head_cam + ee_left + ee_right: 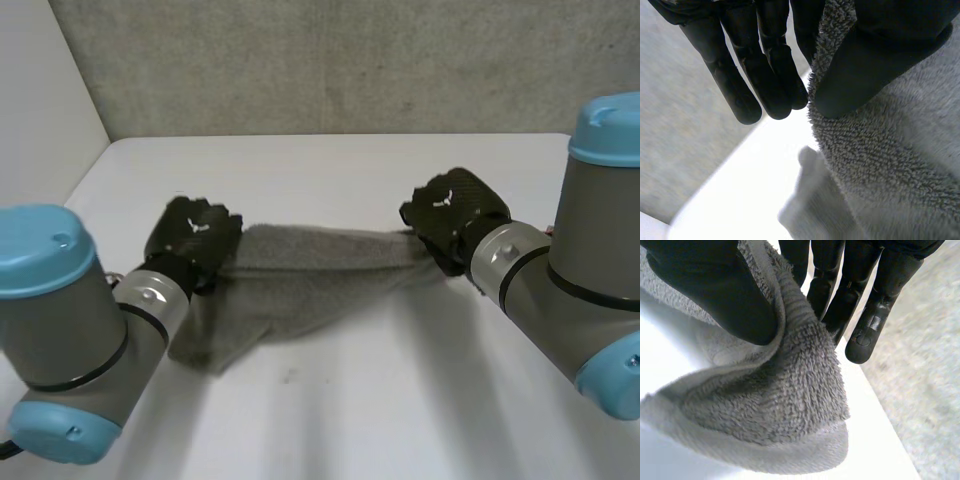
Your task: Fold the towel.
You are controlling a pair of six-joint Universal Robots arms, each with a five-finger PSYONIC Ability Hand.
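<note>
Pinched close under both wrist cameras, the grey terry towel (775,405) shows a thick looped pile, with a flatter woven band along its edge that curls over at the right end. In the head view it stretches between the 2 hands across the middle of the table. Its far edge runs fairly straight from hand to hand. The cloth is gathered narrow at the right hand and widens toward the left, where it sags down to a loose corner near the left arm (60,330). That corner seems to rest on the tabletop, though the head view leaves it unclear whether it touches or hangs just above.

The left hand (195,235) grips the towel's left end. In its wrist view the thumb (860,65) presses the fuzzy edge against a finger behind the cloth. The other fingers (747,95) are straight, close together and free of the cloth.

The right hand (455,210) holds the right end the same way. Its thumb (715,285) clamps the folded edge against the nearest finger, and the remaining fingers (865,335) hang straight side by side beyond the cloth.

Under the towel lies the white table (400,400). The right arm (590,260) comes in from the near right corner, and a rough grey wall (350,60) rises behind the far edge.
</note>
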